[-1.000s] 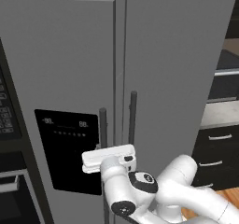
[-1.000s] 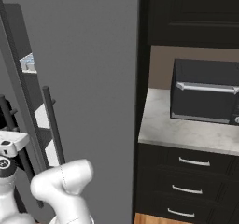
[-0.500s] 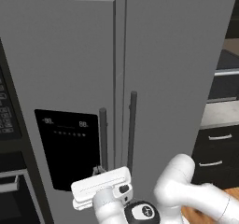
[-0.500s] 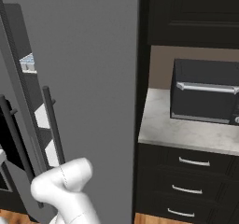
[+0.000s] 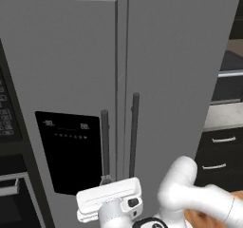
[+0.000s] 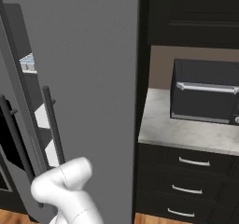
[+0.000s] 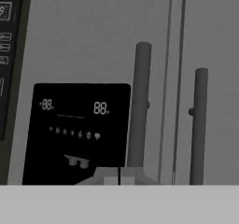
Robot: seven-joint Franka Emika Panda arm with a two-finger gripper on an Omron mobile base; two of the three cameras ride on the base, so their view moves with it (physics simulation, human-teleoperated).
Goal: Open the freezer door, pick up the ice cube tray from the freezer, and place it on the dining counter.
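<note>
The freezer door (image 5: 61, 75) is the grey left door with a black dispenser panel (image 5: 69, 151) and a dark bar handle (image 5: 105, 141). My gripper (image 5: 105, 179) is shut beside the handle's middle, with the white hand just below it. In the hand view the fingertips (image 7: 119, 175) meet with nothing between them, just left of the handle. In the right base view the door (image 6: 11, 55) stands slightly ajar. The gap shows white freezer shelves (image 6: 44, 120) and the ice cube tray (image 6: 28, 63) on an upper one. The dining counter is out of view.
The plain grey fridge door (image 5: 180, 80) with its own handle (image 5: 135, 132) is on the right. A black wall oven (image 5: 7, 127) flanks the fridge on the left. A black countertop oven (image 6: 205, 97) sits on a marbled counter (image 6: 186, 136) over dark drawers (image 6: 186, 185).
My hand has dropped down along the freezer handle to about its middle and the jaws have closed. In the right base view the hand has left the picture.
</note>
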